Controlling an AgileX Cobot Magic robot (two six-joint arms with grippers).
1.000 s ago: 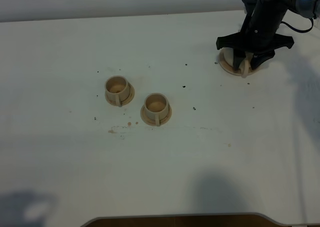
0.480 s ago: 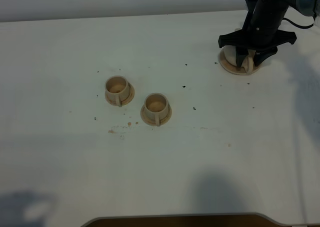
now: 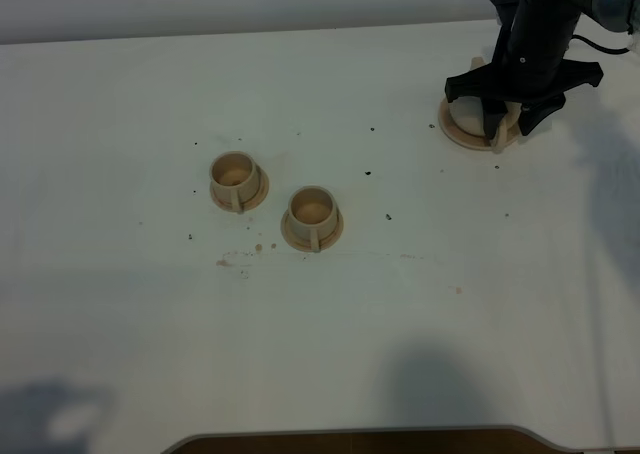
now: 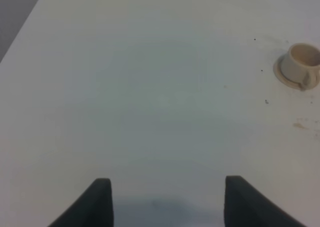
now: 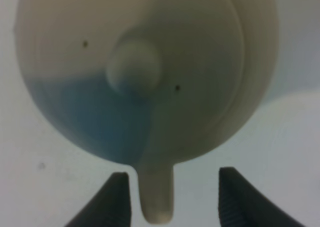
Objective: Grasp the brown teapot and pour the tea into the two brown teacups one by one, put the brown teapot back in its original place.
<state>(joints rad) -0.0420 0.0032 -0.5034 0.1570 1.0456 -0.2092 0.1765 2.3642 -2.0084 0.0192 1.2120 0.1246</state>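
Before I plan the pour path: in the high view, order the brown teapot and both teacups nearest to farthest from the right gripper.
From the right gripper:
1. brown teapot, directly under it, at far right.
2. right teacup, near the middle of the view.
3. left teacup, farther left still.

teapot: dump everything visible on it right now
Pale-tan, matte, ceramic-looking teapot, upright, with its lid on. The lid has a round knob and two dark specks. The handle, seen edge-on, sticks out between the open jaws of the right gripper, with a gap on each side. It sits on its flat saucer at the far right of the table. The gripper hides most of it in the high view; the spout shows behind the gripper, but the contents are not visible.
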